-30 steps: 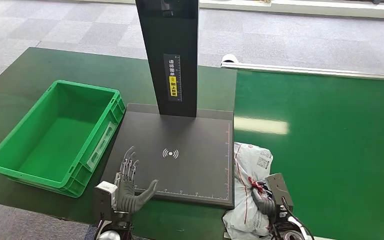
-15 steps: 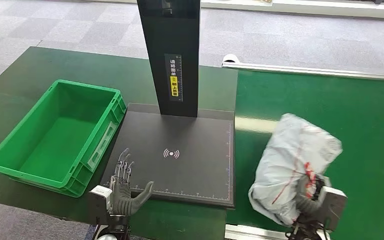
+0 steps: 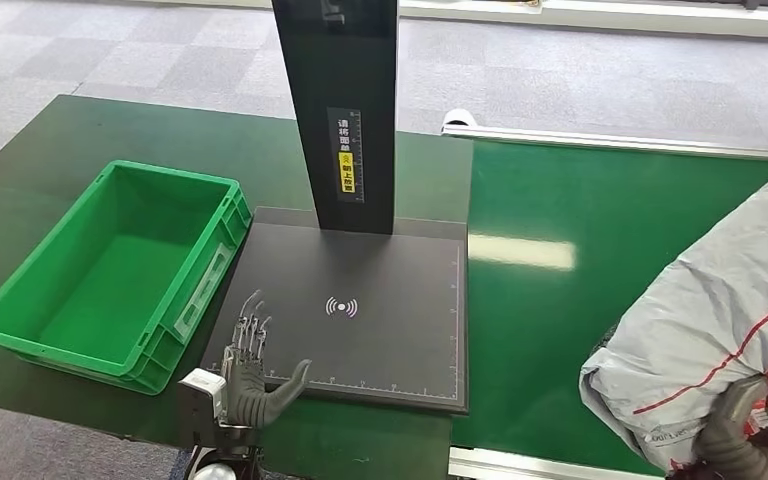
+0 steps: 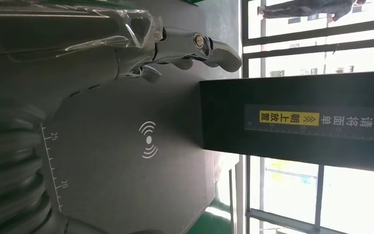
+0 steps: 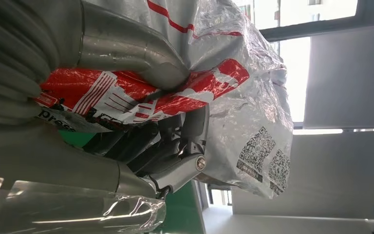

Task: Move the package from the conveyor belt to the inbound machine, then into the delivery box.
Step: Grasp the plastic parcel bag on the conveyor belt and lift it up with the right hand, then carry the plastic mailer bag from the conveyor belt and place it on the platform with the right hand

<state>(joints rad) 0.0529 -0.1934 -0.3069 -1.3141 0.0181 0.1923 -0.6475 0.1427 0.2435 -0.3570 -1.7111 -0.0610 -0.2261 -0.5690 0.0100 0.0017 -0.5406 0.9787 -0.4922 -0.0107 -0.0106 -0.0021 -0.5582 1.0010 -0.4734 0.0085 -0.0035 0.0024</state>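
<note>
Carry the crinkled grey plastic mailer package with red stripes [image 3: 710, 320] leftward and set it flat on the black scanning platform of the inbound machine [image 3: 360, 310], centred near the white wireless symbol [image 3: 341, 307], label side as the column's sign directs. Maintain the right hand [image 3: 750, 440] grip: its fingers [image 5: 175, 146] are clamped on a bunched red-printed fold. The package hangs above the green conveyor belt [image 3: 600, 250], soft and shiny, with QR codes printed on it. The left hand [image 3: 250, 375] rests at the platform's near edge, fingers apart, holding nothing.

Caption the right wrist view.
Right hand grips a crinkled grey plastic mailer package with red print and QR codes.
</note>
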